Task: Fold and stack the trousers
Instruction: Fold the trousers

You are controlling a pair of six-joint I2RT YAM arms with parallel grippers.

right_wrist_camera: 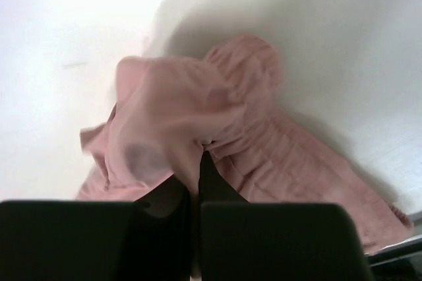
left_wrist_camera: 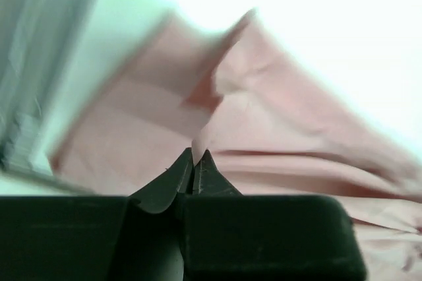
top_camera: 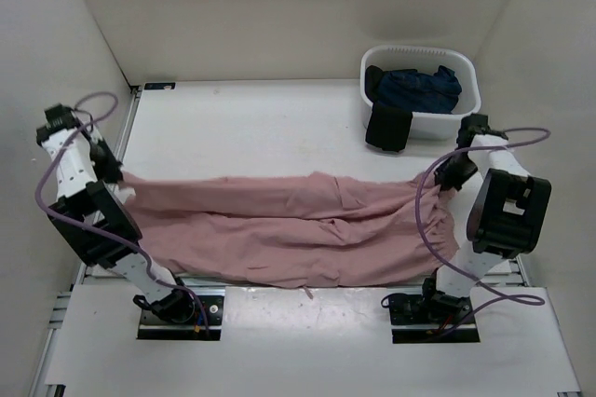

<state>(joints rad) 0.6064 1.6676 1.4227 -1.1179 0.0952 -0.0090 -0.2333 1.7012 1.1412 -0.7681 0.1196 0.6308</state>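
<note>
Left gripper (left_wrist_camera: 194, 157): we see its fingers closed together on a pinch of the pink trousers (top_camera: 289, 225) at their left end, which we take to be the leg hems.
Right gripper (right_wrist_camera: 200, 161): its fingers are clamped on the gathered right end. The ruffled fabric there suggests the waistband.
Garment position: the trousers lie stretched left to right across the near part of the table (top_camera: 242, 127), between the two arms. Both legs run side by side, and the near edge reaches the table's near border.
Reason for the hold: with one end in each gripper, we judge that the cloth is being kept taut and flat, so creases pull out and a lengthwise fold can be made cleanly.
Task stage: we judge this to be early, as no cross fold is visible and nothing is stacked.
Surface: the tabletop is white, smooth and matte, and the fabric should slide on it with little drag.
Far right corner: a white laundry basket (top_camera: 466, 80) holds a dark blue garment (top_camera: 419, 88), and a black cloth (top_camera: 386, 127) hangs over its near-left rim, well apart from the trousers.
Room: plain white walls (top_camera: 279, 6) enclose the table on the left, far and right sides.
</note>
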